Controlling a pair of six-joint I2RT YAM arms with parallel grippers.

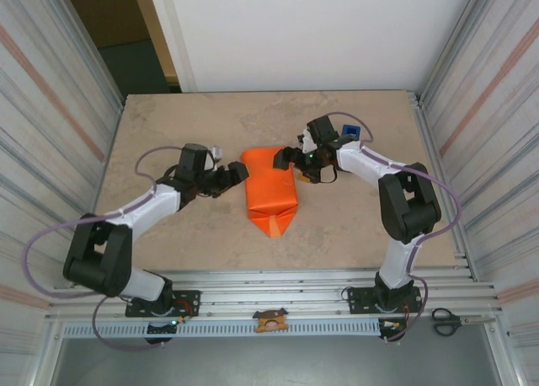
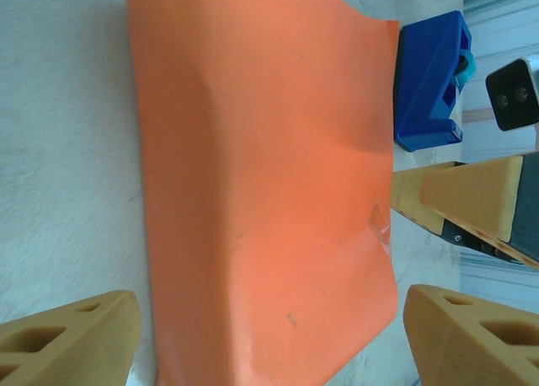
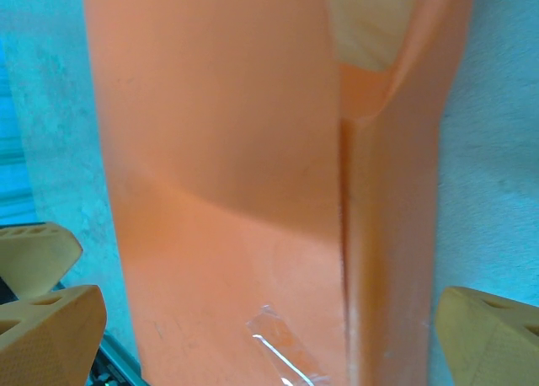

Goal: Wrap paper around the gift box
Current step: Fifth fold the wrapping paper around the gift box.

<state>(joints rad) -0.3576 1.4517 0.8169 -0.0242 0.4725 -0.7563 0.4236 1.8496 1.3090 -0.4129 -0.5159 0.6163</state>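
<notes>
The lighter orange paper (image 1: 269,192) lies folded into a long parcel in the middle of the table, its near end creased to a point. The gift box is hidden under it. My left gripper (image 1: 238,173) is at the parcel's far left edge. In the left wrist view the left gripper (image 2: 274,344) is open, its fingers (image 2: 76,340) wide on both sides of the paper (image 2: 261,192). My right gripper (image 1: 286,158) is at the parcel's far right corner. The right gripper (image 3: 274,340) is open over the paper (image 3: 227,192), where a seam and a strip of clear tape (image 3: 282,348) show.
A blue tape dispenser (image 1: 351,133) stands at the back right, just behind the right wrist, and it shows again as the tape dispenser (image 2: 429,83) past the paper's edge. Scissors (image 1: 446,321) lie on the rail at the near right. Striped curtains close both sides.
</notes>
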